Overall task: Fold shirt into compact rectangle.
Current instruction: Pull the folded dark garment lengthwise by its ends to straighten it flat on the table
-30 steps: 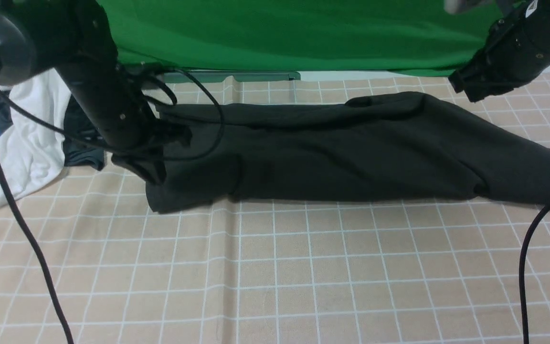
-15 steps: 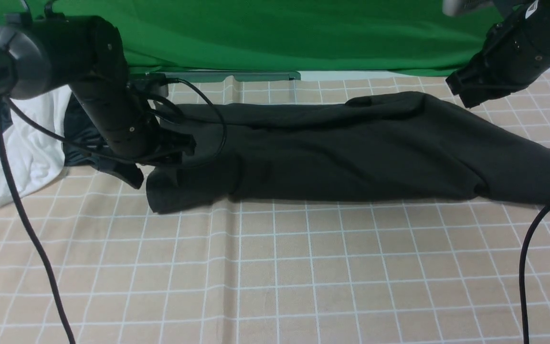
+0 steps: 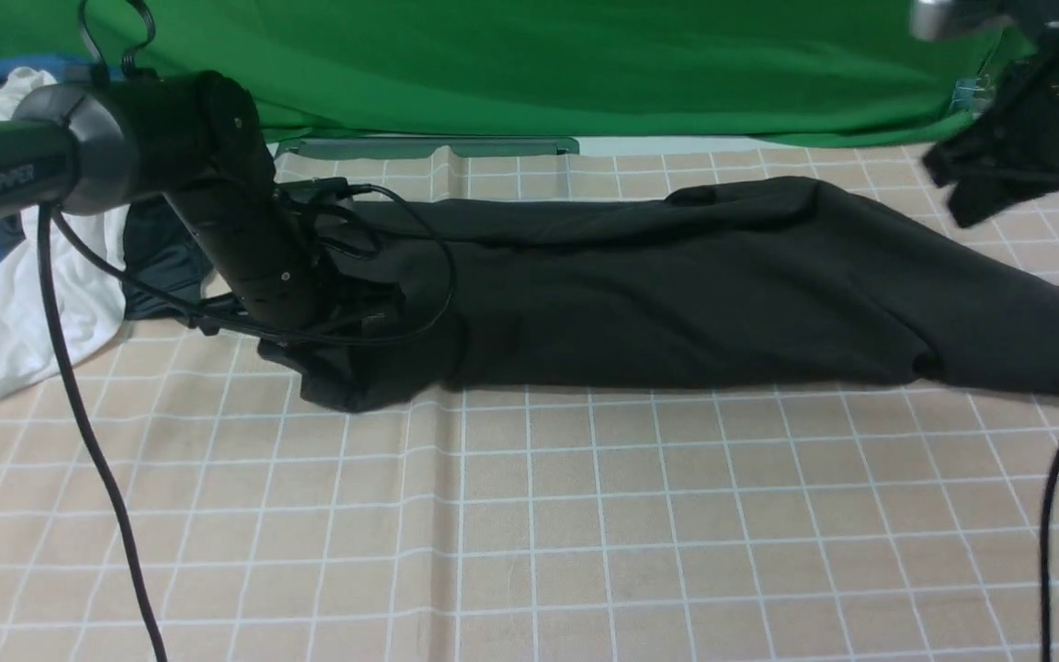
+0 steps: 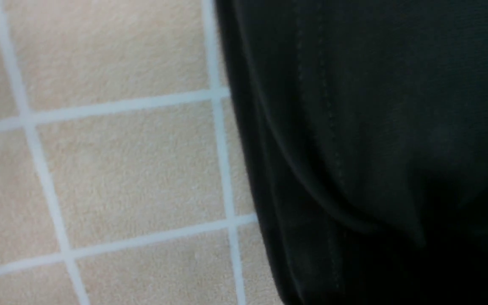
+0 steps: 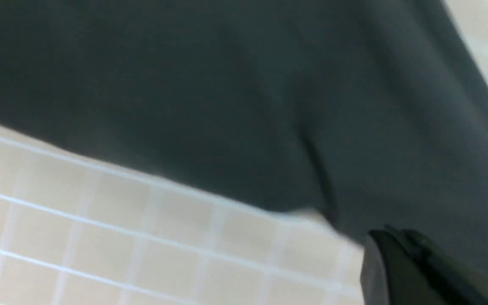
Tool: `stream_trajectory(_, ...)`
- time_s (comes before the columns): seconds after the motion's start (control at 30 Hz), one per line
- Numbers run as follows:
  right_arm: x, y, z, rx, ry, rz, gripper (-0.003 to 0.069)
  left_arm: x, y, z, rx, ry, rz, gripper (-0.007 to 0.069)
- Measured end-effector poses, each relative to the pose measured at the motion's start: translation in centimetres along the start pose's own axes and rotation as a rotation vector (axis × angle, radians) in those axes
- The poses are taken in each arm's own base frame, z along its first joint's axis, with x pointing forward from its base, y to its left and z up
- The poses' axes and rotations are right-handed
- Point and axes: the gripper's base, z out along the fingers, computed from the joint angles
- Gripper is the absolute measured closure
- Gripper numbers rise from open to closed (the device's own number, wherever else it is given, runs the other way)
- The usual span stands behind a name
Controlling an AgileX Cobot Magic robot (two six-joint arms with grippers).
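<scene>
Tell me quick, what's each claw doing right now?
Left gripper: at the end of the shirt, jaws hidden; cannot be told.
Right gripper: closed, holding nothing.

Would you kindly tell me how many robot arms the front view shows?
2: the left arm at the left end of the shirt; the right arm raised at the far right.

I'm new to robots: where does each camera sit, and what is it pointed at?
Front view: between the arms, facing forward at the shirt on the checked tablecloth; left arm and right gripper show.
Left wrist view: close on the shirt's stitched edge; no robot part shows.
Right wrist view: over the shirt; one dark fingertip shows.
Shared: all see shirt and tablecloth.
</scene>
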Motion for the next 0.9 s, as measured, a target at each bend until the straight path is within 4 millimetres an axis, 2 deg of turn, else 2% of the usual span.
stream_trajectory(0.03,0.2,-0.5,-0.1,0.003,0.009,0.019,0.0622,0.0,0.0,0.0,0.000,0.004,0.003,0.0559)
stream_trajectory(0.07,0.9,-2.5,-0.3,0.017,0.042,0.100,0.0619,-0.2,0.0,-0.2,-0.005,0.007,0.019,0.0571)
stream_trajectory(0.17,2.1,-5.5,-0.7,0.041,0.081,0.220,0.0582,-0.5,0.1,-0.8,-0.034,0.018,0.048,0.0570)
stream_trajectory(0.3,3.6,-8.0,-0.4,0.061,0.123,0.323,0.0454,-0.8,0.2,-2.6,-0.086,-0.015,0.087,0.0570)
stream_trajectory(0.33,4.2,-8.8,0.1,0.068,0.134,0.350,0.0369,-0.8,0.2,-3.8,-0.105,-0.045,0.102,0.0570)
stream_trajectory(0.47,4.8,-10.0,2.1,0.080,0.132,0.383,0.0195,-0.8,0.0,-5.8,-0.130,-0.102,0.121,0.0570)
stream_trajectory(0.53,4.8,-10.3,3.0,0.084,0.126,0.388,0.0159,-0.8,0.0,-5.9,-0.134,-0.107,0.124,0.0570)
stream_trajectory(0.67,4.7,-10.9,5.8,0.074,0.141,0.405,0.0134,-0.8,0.0,-5.9,-0.137,-0.107,0.125,0.0570)
stream_trajectory(0.9,5.3,-11.4,10.5,0.030,0.210,0.438,0.0141,-0.8,0.0,-5.9,-0.137,-0.108,0.125,0.0570)
